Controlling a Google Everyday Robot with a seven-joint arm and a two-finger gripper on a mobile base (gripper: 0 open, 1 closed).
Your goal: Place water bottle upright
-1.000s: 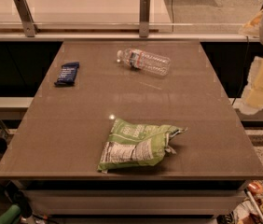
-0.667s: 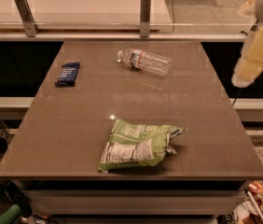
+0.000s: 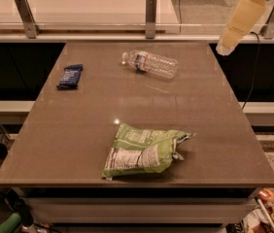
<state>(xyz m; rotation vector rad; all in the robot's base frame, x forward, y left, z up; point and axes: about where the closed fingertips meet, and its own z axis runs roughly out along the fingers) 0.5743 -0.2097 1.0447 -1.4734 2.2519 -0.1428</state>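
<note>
Gripper (image 3: 224, 46) over the far right corner of the table (image 3: 78, 144), water bottle (image 3: 150, 63) lying on its side.
Whether the gripper is open or closed cannot be told; it touches nothing. The water bottle lies near the table's far edge, about midway across, cap pointing left. 1 blue wrapper (image 3: 70, 76) sits by the table's left edge and 1 green chip bag (image 3: 142, 151) near its front edge. Open tabletop surrounds the bottle on every side.
</note>
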